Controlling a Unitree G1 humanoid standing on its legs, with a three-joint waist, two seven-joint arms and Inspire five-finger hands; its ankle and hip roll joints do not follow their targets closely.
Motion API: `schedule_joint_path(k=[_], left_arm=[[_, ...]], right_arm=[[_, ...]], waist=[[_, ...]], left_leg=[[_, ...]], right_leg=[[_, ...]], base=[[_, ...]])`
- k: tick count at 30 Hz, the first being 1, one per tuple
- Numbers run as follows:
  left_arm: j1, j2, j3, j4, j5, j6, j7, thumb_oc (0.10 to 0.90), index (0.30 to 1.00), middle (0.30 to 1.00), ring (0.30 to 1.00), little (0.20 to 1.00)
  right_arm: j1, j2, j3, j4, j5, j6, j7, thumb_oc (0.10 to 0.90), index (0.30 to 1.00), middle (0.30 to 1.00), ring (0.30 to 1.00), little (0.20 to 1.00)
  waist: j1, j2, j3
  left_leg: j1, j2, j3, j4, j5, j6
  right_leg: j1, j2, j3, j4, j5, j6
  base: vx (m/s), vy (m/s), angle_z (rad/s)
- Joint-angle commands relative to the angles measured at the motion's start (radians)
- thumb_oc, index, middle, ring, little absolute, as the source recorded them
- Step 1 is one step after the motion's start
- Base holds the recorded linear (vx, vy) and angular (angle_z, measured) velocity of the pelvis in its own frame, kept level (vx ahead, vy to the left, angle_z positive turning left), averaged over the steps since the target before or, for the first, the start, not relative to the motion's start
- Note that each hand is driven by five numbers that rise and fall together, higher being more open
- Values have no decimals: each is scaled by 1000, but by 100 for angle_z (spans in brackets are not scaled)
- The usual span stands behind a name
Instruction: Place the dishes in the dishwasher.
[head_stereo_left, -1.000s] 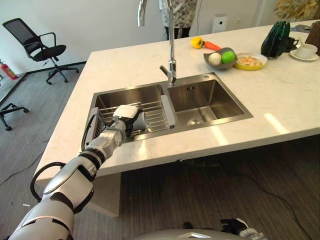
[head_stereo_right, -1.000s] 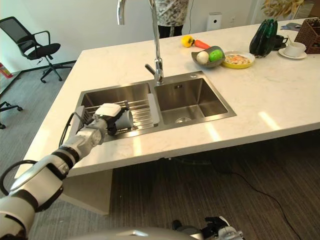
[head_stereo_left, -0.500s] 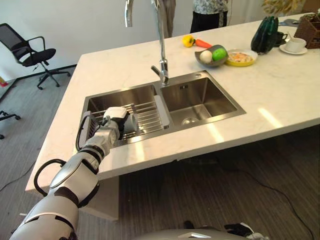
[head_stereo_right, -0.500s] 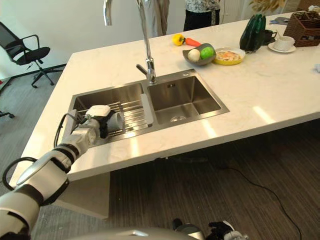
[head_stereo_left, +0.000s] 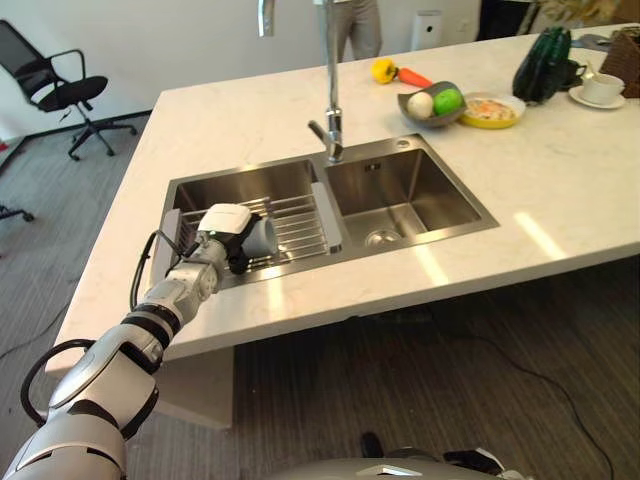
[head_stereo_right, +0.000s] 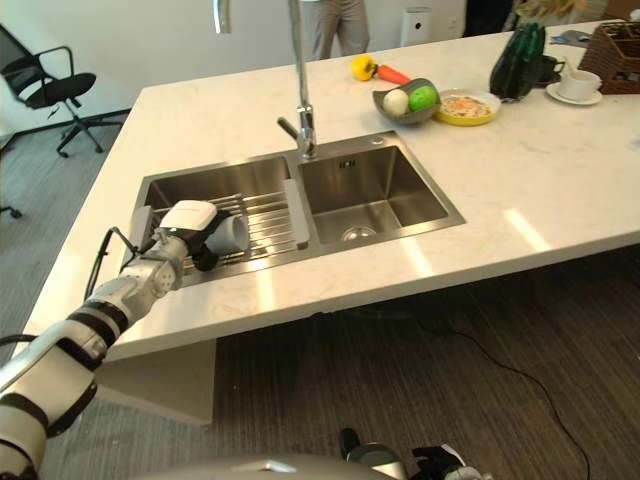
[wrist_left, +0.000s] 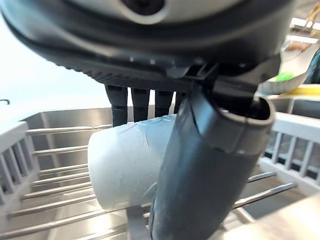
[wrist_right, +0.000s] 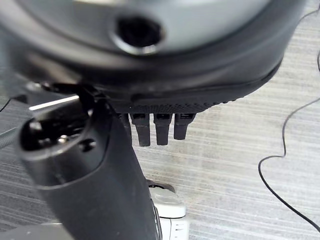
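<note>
A pale cup (head_stereo_left: 263, 237) lies on its side on the wire rack (head_stereo_left: 300, 222) in the left basin of the steel sink. My left hand (head_stereo_left: 222, 224) reaches into the basin from the counter's near edge and is shut on it. In the left wrist view the thumb (wrist_left: 210, 165) crosses the front of the cup (wrist_left: 125, 165) and the fingers (wrist_left: 140, 102) curl behind it. My right hand (wrist_right: 100, 190) hangs over the grey floor, fingers relaxed and holding nothing.
A tall faucet (head_stereo_left: 330, 100) stands between the basins; the right basin (head_stereo_left: 400, 200) holds nothing. At the counter's far right sit a grey fruit bowl (head_stereo_left: 425, 120), a yellow plate (head_stereo_left: 470, 123), a dark green object (head_stereo_left: 545, 65) and a white cup on a saucer (head_stereo_left: 605, 90). A person (head_stereo_left: 355, 25) stands beyond.
The camera has shifted, so the whole scene sits differently. My left hand has just closed round the cup on the rack.
</note>
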Motion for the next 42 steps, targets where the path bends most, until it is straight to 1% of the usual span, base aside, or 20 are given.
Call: schedule_joint_path(k=[1,2,5,6,12,20,23,27,28,29,30,31,32,34,35,37,38,39,40,42], left_arm=[[-80,62,154,-34,-98,-22,197,400,300,300,300,300],[-20,34,262,-146,-171,-48,254,400,300,300,300,300],[44,7,367,-237,-230,-67,298,400,300,300,300,300],[74,-23,442,-310,-291,-85,321,400,300,300,300,300],[113,-65,571,-504,-371,-127,344,400,300,300,300,300],[298,-83,747,-751,-394,-173,352,400,300,300,300,300],[516,-65,901,-827,-367,-199,384,400,300,300,300,300],[611,-53,953,-849,-343,-203,387,400,300,300,300,300],[654,-74,969,-861,-349,-219,403,400,300,300,300,300],[666,-81,968,-870,-351,-221,402,400,300,300,300,300],[681,-74,971,-859,-343,-215,403,400,300,300,300,300],[691,-66,967,-881,-309,-210,401,400,300,300,300,300],[699,-55,973,-894,-288,-207,400,400,300,300,300,300],[699,-57,972,-898,-287,-204,400,400,300,300,300,300],[681,-73,954,-941,-299,-202,385,400,300,300,300,300],[636,-69,925,-951,-303,-201,367,400,300,300,300,300],[635,-69,924,-950,-303,-201,367,400,300,300,300,300],[625,-69,920,-965,-303,-209,361,400,300,300,300,300],[613,-76,904,-977,-294,-214,350,400,300,300,300,300],[605,-106,879,-976,-301,-222,354,400,300,300,300,300]], right_arm=[[-26,25,-5,15,-14,-51,-30,800,900,900,900,900],[-21,36,-20,14,-16,-51,-38,800,900,900,900,900],[-15,40,-24,14,-20,-51,-43,800,900,900,900,900],[-14,41,-31,13,-23,-47,-51,800,900,900,900,900],[-18,42,-49,16,-21,-41,-58,800,900,900,900,900],[-32,54,-64,19,-12,-34,-54,800,900,900,900,900],[-58,51,-65,8,-21,-34,-44,800,900,900,900,900],[-82,42,-63,0,-20,-38,-44,800,900,900,900,900],[-108,38,-51,-4,-28,-39,-49,800,900,900,900,900],[-116,35,-41,-11,-35,-44,-50,800,900,900,900,900],[-115,29,-40,-17,-37,-46,-51,800,900,900,900,900],[-113,19,-51,-12,-39,-50,-56,800,900,900,900,900],[-113,12,-59,-2,-40,-53,-57,800,900,900,900,900],[-114,12,-60,-1,-40,-54,-57,800,900,900,900,900],[-105,4,-90,30,-31,-59,-62,800,900,900,900,900],[-86,-9,-114,57,-22,-57,-64,800,900,900,900,900],[-87,-9,-115,57,-22,-57,-64,800,900,900,900,900],[-72,-12,-133,70,-17,-54,-73,800,900,900,900,900],[-65,1,-162,75,2,-51,-92,800,900,900,900,900],[-79,36,-197,48,69,-57,-115,800,900,900,900,900]], waist=[[-11,-33,-41],[1,-42,-44],[3,-45,-49],[9,-49,-54],[24,-52,-64],[69,-55,-63],[137,-59,-44],[177,-67,-15],[238,-73,28],[268,-74,40],[302,-68,50],[344,-60,53],[371,-53,55],[361,-53,51],[365,-48,53],[316,-58,54],[316,-57,54],[303,-64,48],[294,-78,33],[293,-84,17]], left_leg=[[6,-56,0,12,-79,3],[5,-56,-4,12,-80,3],[6,-55,-8,12,-82,2],[7,-55,-11,12,-84,2],[0,-56,-22,12,-76,3],[-7,-59,-55,12,-72,4],[-20,-60,-91,20,-60,2],[-72,-66,-116,85,-67,-3],[-140,-80,-146,173,-77,-20],[-179,-88,-175,204,-78,-30],[-212,-91,-194,202,-58,-38],[-247,-100,-236,174,-24,-46],[-271,-104,-249,156,5,-51],[-280,-108,-260,152,17,-51],[-309,-75,-143,141,35,-53],[-297,13,117,214,-14,-57],[-300,13,116,219,-17,-57],[-278,48,232,234,-37,-48],[-242,74,327,273,-89,-44],[-214,90,359,268,-107,-51]], right_leg=[[69,-37,-8,15,-148,92],[70,-37,-12,14,-150,90],[73,-37,-15,14,-154,88],[75,-37,-16,14,-156,86],[73,-39,-26,14,-150,78],[77,-46,-57,14,-156,71],[76,-53,-88,14,-161,69],[68,-68,-118,15,-156,69],[61,-87,-170,18,-156,68],[59,-94,-215,15,-162,68],[57,-101,-273,14,-168,68],[53,-111,-365,14,-179,71],[48,-117,-416,14,-185,73],[42,-119,-428,14,-180,75],[38,-137,-536,14,-180,77],[41,-159,-633,15,-191,74],[40,-159,-633,15,-191,74],[38,-175,-704,18,-186,68],[52,-200,-799,22,-173,64],[74,-220,-869,26,-157,68]], base=[[0,0,0],[21,-9,9],[21,-4,15],[23,0,6],[10,-4,5],[7,-11,11],[-8,-35,15],[-86,-41,31],[-162,-95,45],[-198,-135,109],[-109,-147,156],[-110,-121,204],[-90,-74,184],[-70,-8,279],[-53,-20,290],[-103,29,189],[-173,75,366],[-127,146,424],[-118,218,244],[9,274,134]])
